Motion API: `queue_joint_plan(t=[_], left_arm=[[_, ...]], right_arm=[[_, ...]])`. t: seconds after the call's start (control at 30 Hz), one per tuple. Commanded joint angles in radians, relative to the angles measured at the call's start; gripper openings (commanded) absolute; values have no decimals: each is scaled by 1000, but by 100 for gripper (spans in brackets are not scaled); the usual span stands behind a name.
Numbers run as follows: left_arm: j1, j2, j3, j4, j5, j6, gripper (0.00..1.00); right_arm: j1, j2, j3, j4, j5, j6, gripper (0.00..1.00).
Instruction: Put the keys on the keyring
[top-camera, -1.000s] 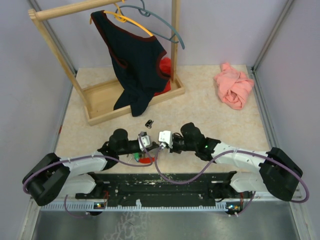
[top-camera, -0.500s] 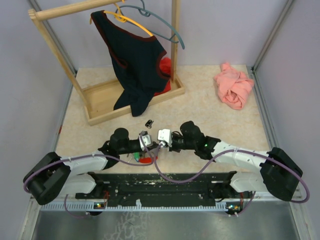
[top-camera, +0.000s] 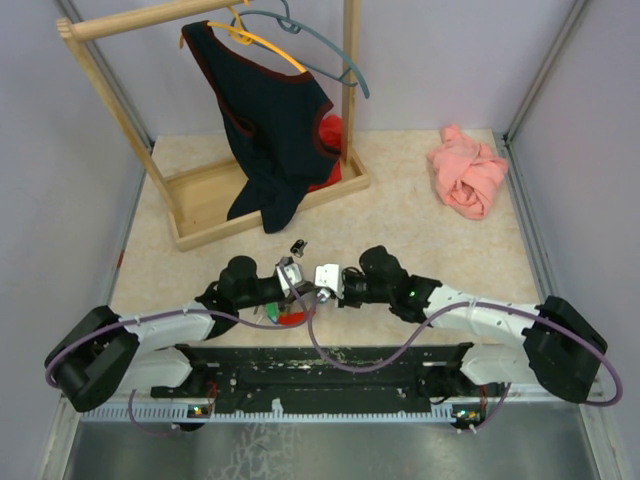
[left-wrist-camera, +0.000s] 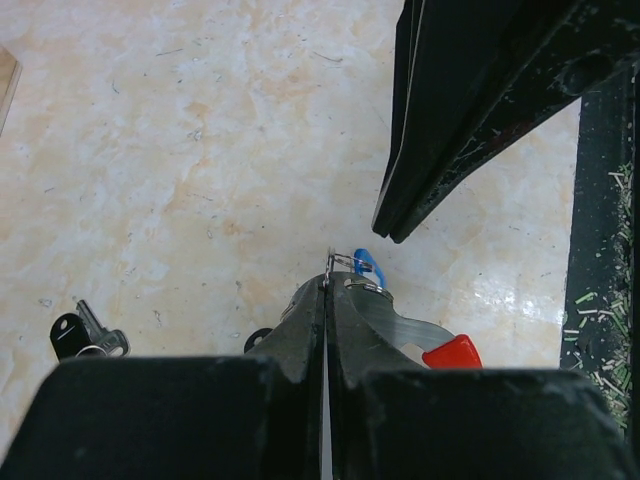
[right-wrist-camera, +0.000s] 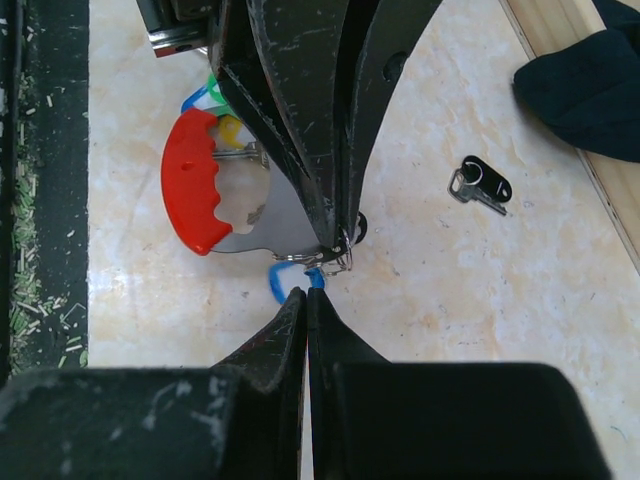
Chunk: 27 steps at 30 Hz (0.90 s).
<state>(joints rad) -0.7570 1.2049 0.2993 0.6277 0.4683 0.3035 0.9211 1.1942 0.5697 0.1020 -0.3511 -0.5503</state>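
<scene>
My left gripper (left-wrist-camera: 327, 285) is shut on the thin silver keyring (left-wrist-camera: 333, 262), which pokes out at its tips. A flat metal tag with a red grip (left-wrist-camera: 452, 352) hangs from the ring, low over the table. My right gripper (right-wrist-camera: 306, 295) faces it tip to tip, shut just short of the blue head of a key (right-wrist-camera: 283, 278) right at the keyring (right-wrist-camera: 342, 254). More keys with green, yellow and blue heads (right-wrist-camera: 215, 100) bunch behind the red grip (right-wrist-camera: 192, 180). A black-headed key (right-wrist-camera: 481, 186) lies loose on the table. From above, both grippers (top-camera: 299, 290) (top-camera: 318, 288) meet near the front edge.
A wooden clothes rack (top-camera: 205, 210) holds a dark garment (top-camera: 272, 125) at the back left, with hangers on its bar. A pink cloth (top-camera: 468, 178) lies crumpled at the back right. The loose black-headed key (top-camera: 297, 246) sits just beyond the grippers.
The two wrists have drawn slightly closer together over the same spot. Both grippers stay shut and the loose black-headed key has not moved.
</scene>
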Motion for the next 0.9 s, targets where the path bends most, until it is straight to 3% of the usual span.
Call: queue_joint_plan(t=[0.0,0.13,0.43,0.87], left_arm=[[1,-20,12,32,-15,-27,1],[1,-36,-8,57,-16,-26,1],[4,-42,-27,98,-20,-38,1],[7,-85,-65,155,-14,-56,1]], right_arm=[[10,-25,-10,44,55,-3,0],[3,-43,-61,156,82,51,6],[-65,-24,-104,303,-56,167,39],[-96,66,-105,394,-126,209,46]])
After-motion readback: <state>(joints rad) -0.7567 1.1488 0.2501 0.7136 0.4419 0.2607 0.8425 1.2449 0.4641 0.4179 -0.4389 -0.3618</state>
